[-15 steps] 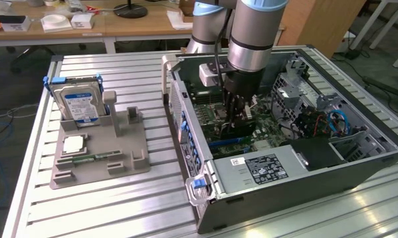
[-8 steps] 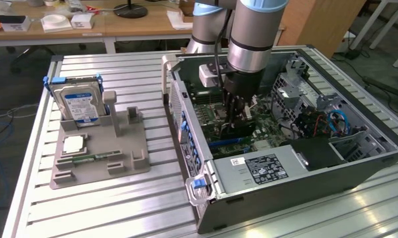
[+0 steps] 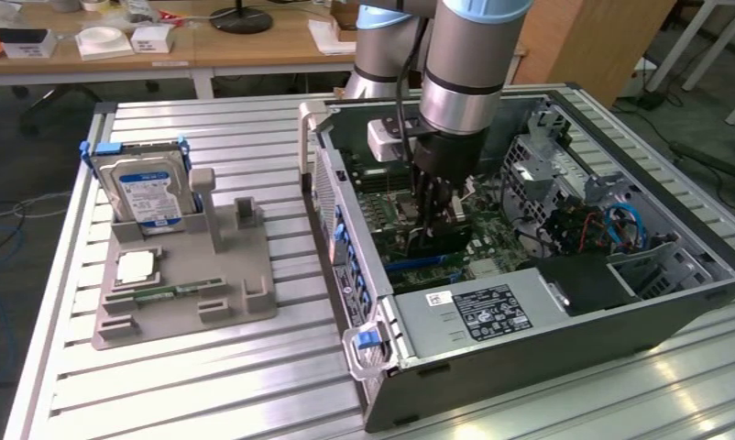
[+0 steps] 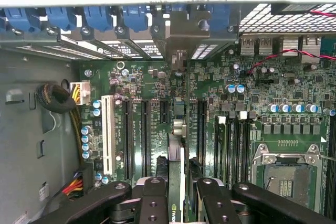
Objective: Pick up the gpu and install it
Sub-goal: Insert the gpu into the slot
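The thin, flat, dark green-black gpu card (image 4: 177, 156) stands on edge between the fingers of the black gripper (image 4: 178, 184), which pinch its two flat sides. At the centre of the exterior view it sits inside the open grey metal computer case (image 3: 564, 321), over the black slots of the green motherboard (image 4: 252, 98).

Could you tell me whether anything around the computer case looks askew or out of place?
Nothing stands out. The gpu stands upright in the end effector, edge parallel to the motherboard slots, its bracket by the rear wall. The hard drive stands squarely in its holder.
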You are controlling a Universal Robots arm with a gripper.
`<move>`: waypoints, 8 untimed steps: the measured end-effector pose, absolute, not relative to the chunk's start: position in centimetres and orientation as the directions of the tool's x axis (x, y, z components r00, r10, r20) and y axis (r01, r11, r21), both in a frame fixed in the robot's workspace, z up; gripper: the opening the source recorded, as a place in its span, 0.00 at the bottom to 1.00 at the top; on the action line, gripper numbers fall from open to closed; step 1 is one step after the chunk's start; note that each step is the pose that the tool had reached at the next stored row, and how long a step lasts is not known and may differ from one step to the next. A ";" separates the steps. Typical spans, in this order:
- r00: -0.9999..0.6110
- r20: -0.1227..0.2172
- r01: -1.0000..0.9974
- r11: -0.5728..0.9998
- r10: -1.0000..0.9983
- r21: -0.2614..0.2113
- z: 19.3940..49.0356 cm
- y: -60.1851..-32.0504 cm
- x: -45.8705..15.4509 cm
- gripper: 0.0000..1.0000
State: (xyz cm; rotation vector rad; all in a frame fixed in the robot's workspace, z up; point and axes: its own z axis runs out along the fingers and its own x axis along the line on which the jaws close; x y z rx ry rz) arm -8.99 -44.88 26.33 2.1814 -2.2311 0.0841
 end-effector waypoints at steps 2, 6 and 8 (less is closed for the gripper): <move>-0.023 0.052 -0.999 0.022 -0.998 -0.025 26.2 -44.9 -9.0 0.26; -0.023 0.052 -0.999 0.022 -0.998 -0.024 26.1 -44.9 -9.0 0.26; -0.023 0.052 -0.999 0.022 -0.998 -0.024 26.0 -44.9 -9.0 0.26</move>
